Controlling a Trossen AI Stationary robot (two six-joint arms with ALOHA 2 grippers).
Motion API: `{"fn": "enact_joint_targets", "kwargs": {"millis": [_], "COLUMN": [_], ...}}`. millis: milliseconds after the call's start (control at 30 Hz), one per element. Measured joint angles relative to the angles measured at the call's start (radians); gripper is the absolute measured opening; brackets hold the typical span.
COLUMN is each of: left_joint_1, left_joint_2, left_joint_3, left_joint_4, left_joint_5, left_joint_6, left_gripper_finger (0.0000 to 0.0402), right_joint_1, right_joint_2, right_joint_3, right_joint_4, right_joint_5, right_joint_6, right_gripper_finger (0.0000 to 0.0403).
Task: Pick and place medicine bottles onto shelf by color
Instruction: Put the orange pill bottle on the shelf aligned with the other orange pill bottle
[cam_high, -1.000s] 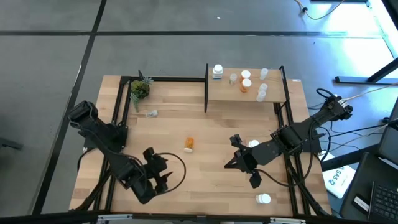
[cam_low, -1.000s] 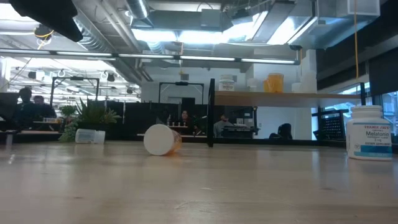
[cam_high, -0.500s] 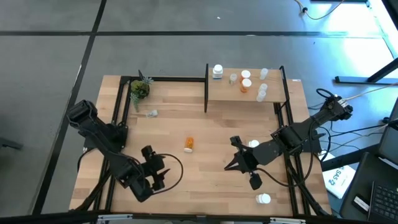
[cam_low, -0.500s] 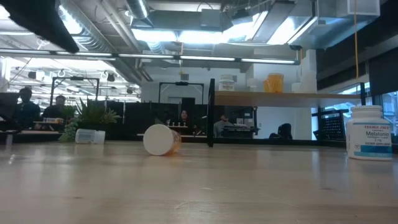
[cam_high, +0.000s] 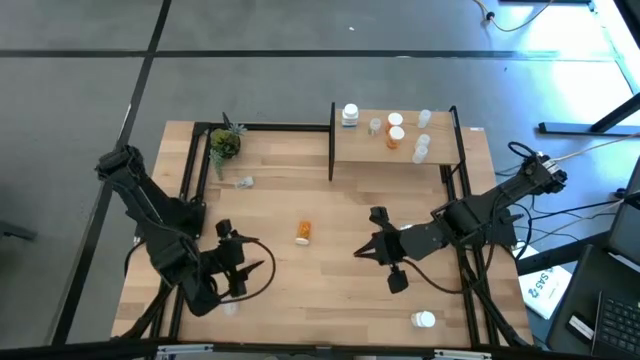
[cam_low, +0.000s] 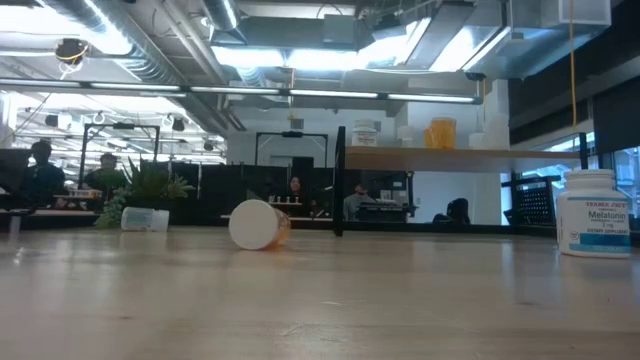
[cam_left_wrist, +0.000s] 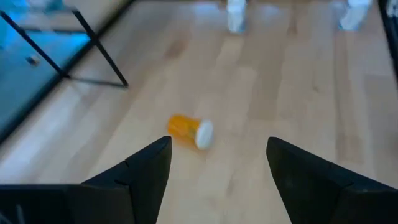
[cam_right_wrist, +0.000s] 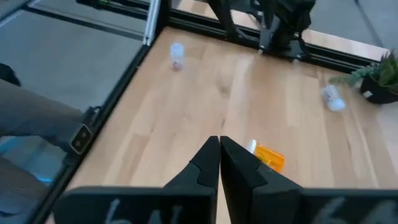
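An orange medicine bottle (cam_high: 304, 232) with a white cap lies on its side at mid-table, also in the low view (cam_low: 260, 225) and both wrist views (cam_left_wrist: 189, 130) (cam_right_wrist: 268, 155). My left gripper (cam_high: 252, 270) hovers open at the near left, pointing at it, with nothing between its fingers (cam_left_wrist: 217, 162). My right gripper (cam_high: 360, 252) hangs shut and empty to the bottle's right (cam_right_wrist: 219, 155). The shelf (cam_high: 395, 150) at the far right carries several standing bottles. A clear bottle (cam_high: 243, 182) lies beside the plant. A white bottle (cam_high: 425, 319) stands at the near right.
A small green potted plant (cam_high: 224, 142) stands at the far left corner. Black metal posts and rails (cam_high: 331, 140) frame the shelf and the table's sides. Another clear bottle (cam_right_wrist: 177, 56) stands near the left arm's base. Bare wood lies around the orange bottle.
My left gripper has risen and drawn back toward the table's left and far side, rolling its wrist, and its arm has left the low view. It stays open. My right gripper has turned a little while shifting slightly toward the far side and left, still shut. No bottle has moved.
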Motion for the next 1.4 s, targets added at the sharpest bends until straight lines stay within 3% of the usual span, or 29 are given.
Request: {"fn": "enact_joint_targets", "kwargs": {"millis": [100,267,833,1000,1400], "left_joint_1": [0.014,0.052,0.035,0.035,0.035], "left_joint_2": [-0.012,-0.019,-0.019,-0.019,-0.019], "left_joint_3": [-0.028,-0.083,-0.093,-0.093,-0.093], "left_joint_4": [0.002,0.013,0.028,0.041,0.043], "left_joint_5": [-0.053,-0.054,-0.001,0.001,0.002], "left_joint_6": [0.016,-0.011,-0.006,-0.005,-0.004], "left_gripper_finger": [0.0256,0.0257,0.0258,0.0258,0.0259], "right_joint_1": [0.0,-0.003,-0.006,-0.005,-0.009], "right_joint_2": [0.03,0.108,0.354,0.357,0.357], "right_joint_3": [0.0,0.0,0.009,0.011,0.011], "right_joint_4": [-0.002,0.0,0.158,0.208,0.212], "right_joint_5": [0.051,0.145,0.15,0.15,0.132], "right_joint_6": [0.002,0.055,0.035,0.036,0.103], "right_gripper_finger": [0.0016,0.0016,0.0024,0.0068,0.0229]}}
